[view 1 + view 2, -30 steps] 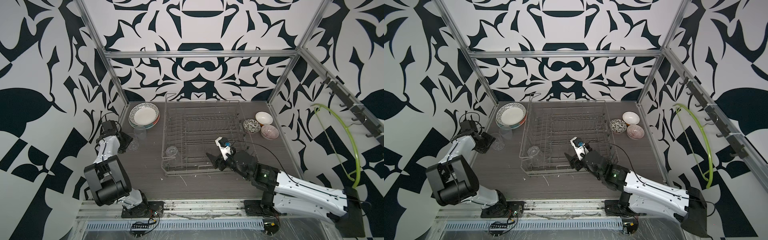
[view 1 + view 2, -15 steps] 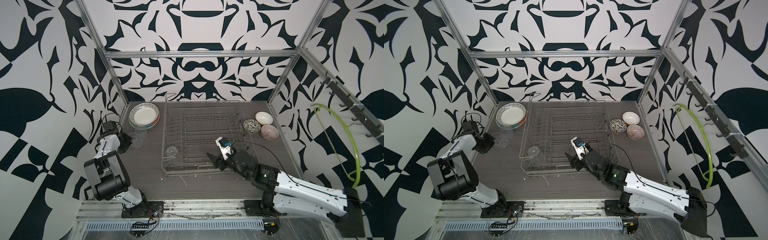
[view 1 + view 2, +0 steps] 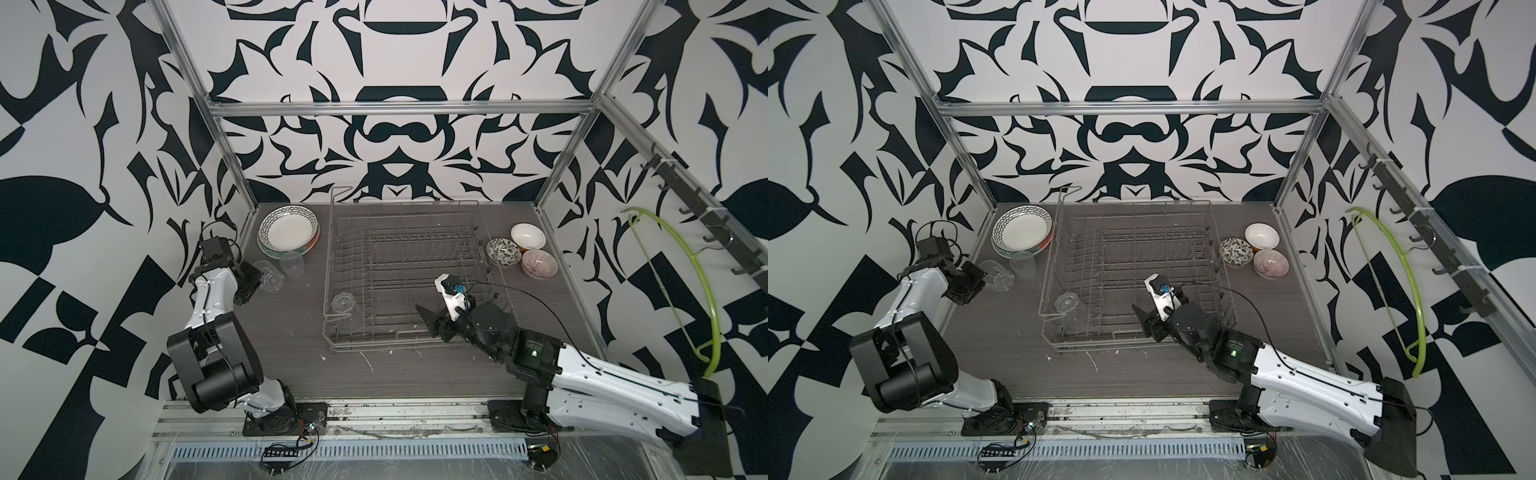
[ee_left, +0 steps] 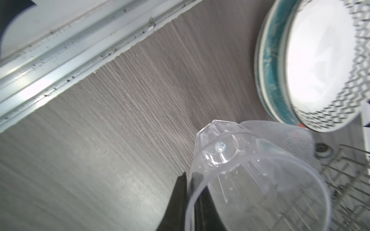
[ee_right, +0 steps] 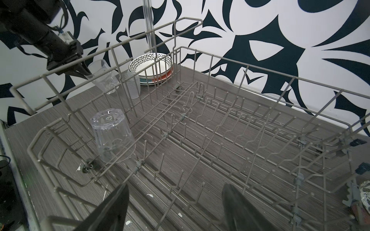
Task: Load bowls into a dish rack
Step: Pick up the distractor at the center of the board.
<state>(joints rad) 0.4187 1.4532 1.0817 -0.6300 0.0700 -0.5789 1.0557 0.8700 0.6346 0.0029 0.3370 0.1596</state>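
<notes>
- The dish rack (image 3: 407, 203) is sitting in the middle of the table (image 3: 291, 345), with none of the bowls in it.
- The three bowls are resting on the table just beside the rack's right side, in a tight cluster: the orange bowl (image 3: 528, 236) farthest back, the floral bowl (image 3: 503, 252) nearest the rack, and the striped bowl (image 3: 539, 264) in front.
- The left gripper (image 4: 189, 192) is pinching the rim of a clear glass (image 4: 260, 180), with one finger (image 4: 178, 200) outside the wall and the other inside. In both top views the glass is tilting on its side, near the table's left edge.
- A frosted glass (image 3: 291, 262) is standing just beyond it, beside the stacked plates (image 3: 289, 228) in the far left corner.
- The right gripper (image 5: 176, 188) is hovering over the near right part of the rack, jaws spread wide and holding nothing.
- An upturned glass (image 3: 343, 303) is sitting mouth down in the rack's near left corner.
</notes>
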